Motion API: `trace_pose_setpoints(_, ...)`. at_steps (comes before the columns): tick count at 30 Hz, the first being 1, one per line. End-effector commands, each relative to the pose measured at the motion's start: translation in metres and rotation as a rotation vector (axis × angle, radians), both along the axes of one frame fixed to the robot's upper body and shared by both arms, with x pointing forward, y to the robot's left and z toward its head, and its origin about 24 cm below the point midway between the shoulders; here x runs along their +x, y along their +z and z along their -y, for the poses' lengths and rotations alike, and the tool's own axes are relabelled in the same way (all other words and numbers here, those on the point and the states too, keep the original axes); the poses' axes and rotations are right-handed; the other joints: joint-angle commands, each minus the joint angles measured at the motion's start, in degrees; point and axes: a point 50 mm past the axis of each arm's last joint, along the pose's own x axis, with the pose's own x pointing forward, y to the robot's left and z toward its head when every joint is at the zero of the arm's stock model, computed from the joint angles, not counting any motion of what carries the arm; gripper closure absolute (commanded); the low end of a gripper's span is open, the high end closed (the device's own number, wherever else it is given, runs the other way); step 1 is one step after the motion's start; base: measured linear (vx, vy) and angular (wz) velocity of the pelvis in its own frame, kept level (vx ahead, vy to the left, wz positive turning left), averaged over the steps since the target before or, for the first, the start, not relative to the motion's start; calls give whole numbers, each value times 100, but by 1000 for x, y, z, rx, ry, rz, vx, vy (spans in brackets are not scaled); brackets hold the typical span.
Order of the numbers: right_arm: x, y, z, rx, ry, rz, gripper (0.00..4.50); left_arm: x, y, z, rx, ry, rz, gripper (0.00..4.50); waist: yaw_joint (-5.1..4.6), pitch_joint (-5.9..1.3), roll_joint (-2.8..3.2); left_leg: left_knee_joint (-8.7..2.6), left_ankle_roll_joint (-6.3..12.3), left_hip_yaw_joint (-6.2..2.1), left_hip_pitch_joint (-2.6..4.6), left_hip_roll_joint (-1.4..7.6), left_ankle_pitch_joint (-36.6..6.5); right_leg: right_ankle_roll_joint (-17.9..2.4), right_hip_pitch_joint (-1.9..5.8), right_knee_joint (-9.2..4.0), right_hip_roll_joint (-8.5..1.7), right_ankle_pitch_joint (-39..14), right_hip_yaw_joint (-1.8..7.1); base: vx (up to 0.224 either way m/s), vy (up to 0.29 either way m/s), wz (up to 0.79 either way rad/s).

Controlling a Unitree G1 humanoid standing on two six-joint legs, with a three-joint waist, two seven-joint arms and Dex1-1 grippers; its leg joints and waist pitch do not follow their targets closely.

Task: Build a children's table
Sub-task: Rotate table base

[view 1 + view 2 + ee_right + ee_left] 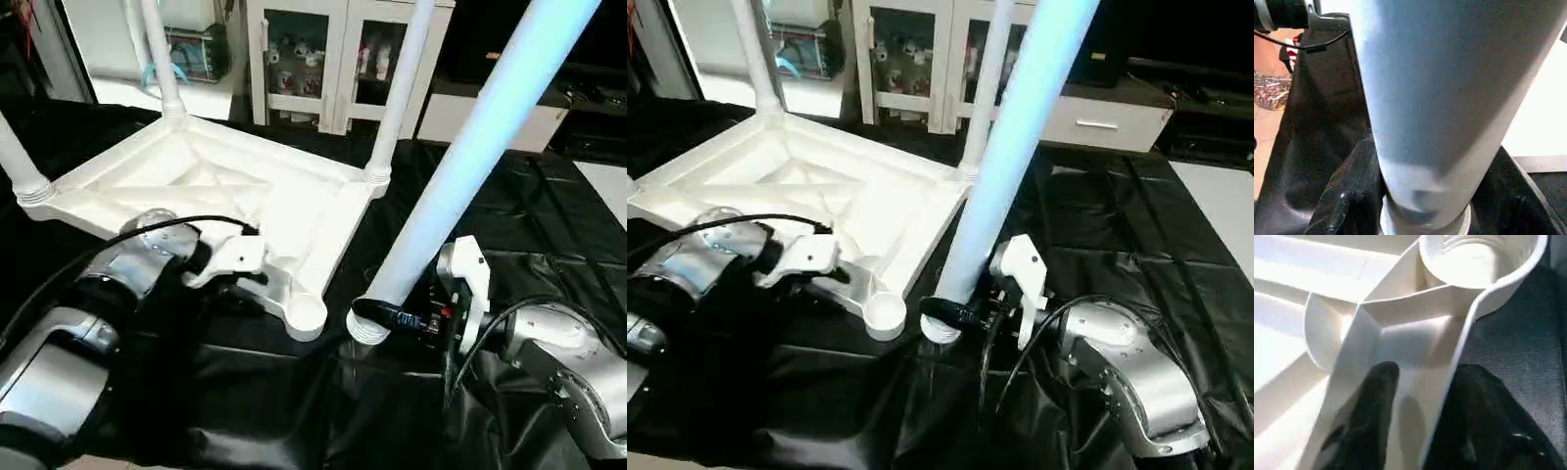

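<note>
I see my right fingers [387, 315] clamped around 1 loose leg [470, 162], its top cut off. My left fingers [1415, 431] straddle the upturned tabletop's [196, 176] rim beside an empty corner socket [306, 313]; 3 legs [397, 93] stand in the others.

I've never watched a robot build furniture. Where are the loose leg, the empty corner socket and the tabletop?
Loose leg [460, 166], left eye view, middle of its shaft.
Empty corner socket [886, 313], right eye view, inside the round cup.
Tabletop [211, 181], left eye view, ribbed underside.
</note>
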Motion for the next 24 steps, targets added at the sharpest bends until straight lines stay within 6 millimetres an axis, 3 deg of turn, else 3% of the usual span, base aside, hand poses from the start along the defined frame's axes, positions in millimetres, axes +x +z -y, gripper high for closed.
trace_pose_setpoints(1, 1, 5, 0, 3, 9, 37, 261, 3, 5, 5, 32, -41, 28, 250, 16, -303, 46, -563, -131, -182, 101, 469, -1026, -1474, 223, -431, -535, -172, 302, 0, 0, 0)
trace_pose_setpoints(13, 0, 6, 0, 5, 8, 42, 261, 0, -5, 0, 193, -127, 11, 350, 1, -295, 50, -572, -160, -183, 105, 476, -1095, -1496, 218, -438, -548, -176, 309, 0, 0, 0)
trace_pose_setpoints(17, 1, 6, 1, 10, -9, 44, 261, 0, -8, -6, 160, -16, -75, 391, -24, -286, 58, -585, -201, -182, 113, 475, -1148, -1542, 214, -433, -544, -235, 308, 0, 0, 0)
trace_pose_setpoints(24, 9, 8, 5, 31, -92, 64, 261, -7, -28, -11, 61, 200, -181, 413, -55, -252, 42, -606, -187, -181, 107, 471, -1311, -1498, 211, -505, -553, -807, 336, 0, 0, 0)
